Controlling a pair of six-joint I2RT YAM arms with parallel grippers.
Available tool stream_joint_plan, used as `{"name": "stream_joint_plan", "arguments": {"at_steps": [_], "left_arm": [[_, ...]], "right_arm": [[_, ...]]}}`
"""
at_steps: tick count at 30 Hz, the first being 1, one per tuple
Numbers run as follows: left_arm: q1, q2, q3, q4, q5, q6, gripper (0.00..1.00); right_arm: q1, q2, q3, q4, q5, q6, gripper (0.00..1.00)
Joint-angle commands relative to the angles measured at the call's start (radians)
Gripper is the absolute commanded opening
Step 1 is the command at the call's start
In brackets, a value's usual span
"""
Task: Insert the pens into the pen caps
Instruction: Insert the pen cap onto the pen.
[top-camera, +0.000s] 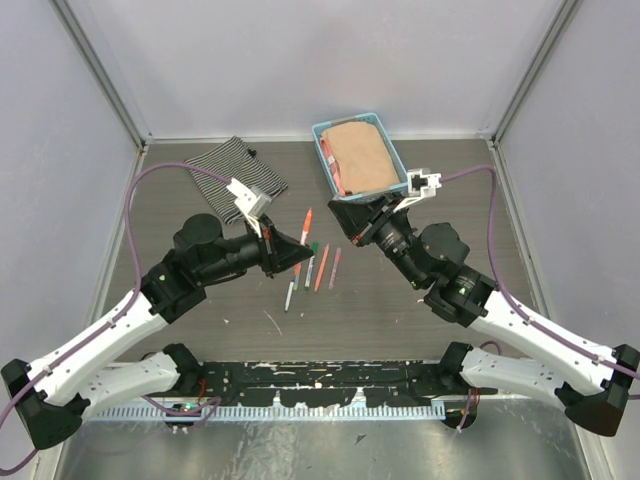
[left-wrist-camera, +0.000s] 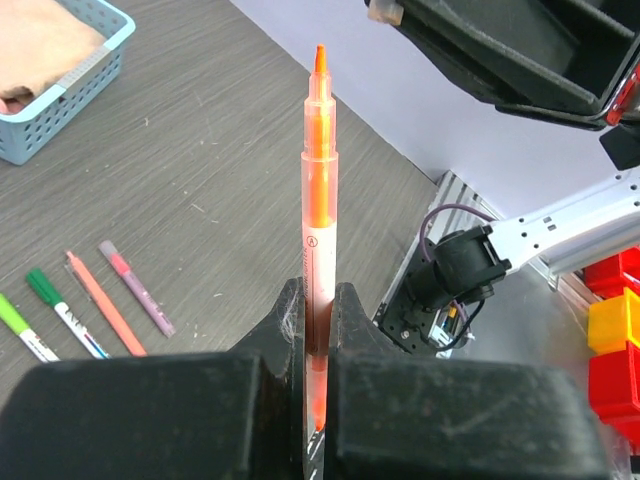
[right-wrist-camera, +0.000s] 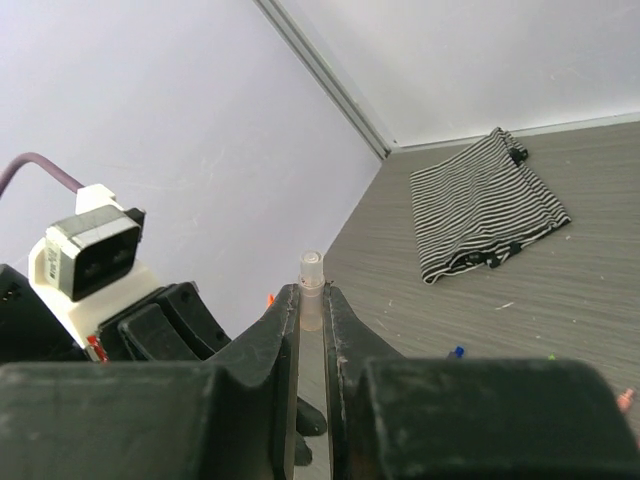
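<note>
At far left, a striped cloth (top-camera: 237, 170) lies on the table (top-camera: 400, 310). We see the left gripper (left-wrist-camera: 318, 300) clamped on an uncapped orange pen (left-wrist-camera: 318, 200) (tip outward, raised off the table). Five loose pens (top-camera: 320, 268) lie side by side between the arms. The right gripper (right-wrist-camera: 311, 300) pinches a pale pen cap (right-wrist-camera: 311, 275), whose end protrudes past the fingertips. A blue basket (top-camera: 372, 118) holding tan cloth (top-camera: 362, 155) stands just behind.

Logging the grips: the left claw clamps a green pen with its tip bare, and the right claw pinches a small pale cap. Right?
No. The left wrist view shows the pen in the left claw is orange, not green. The bare tip and the small pale cap in the right claw are correct.
</note>
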Motion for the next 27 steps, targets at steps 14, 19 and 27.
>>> {"name": "stream_joint_plan", "arguments": {"at_steps": [14,19,27], "left_arm": [[-0.034,0.018,-0.009,0.051,0.059,0.023,0.00],[-0.036,0.014,-0.008,0.050,0.056,0.026,0.00],[-0.038,0.013,-0.007,0.045,0.053,0.028,0.00]], "right_arm": [[0.000,0.030,0.053,0.130,-0.072,0.000,0.14],[0.000,0.039,0.057,0.122,-0.071,0.003,0.14],[0.000,0.056,0.064,0.111,-0.112,0.008,0.14]]}}
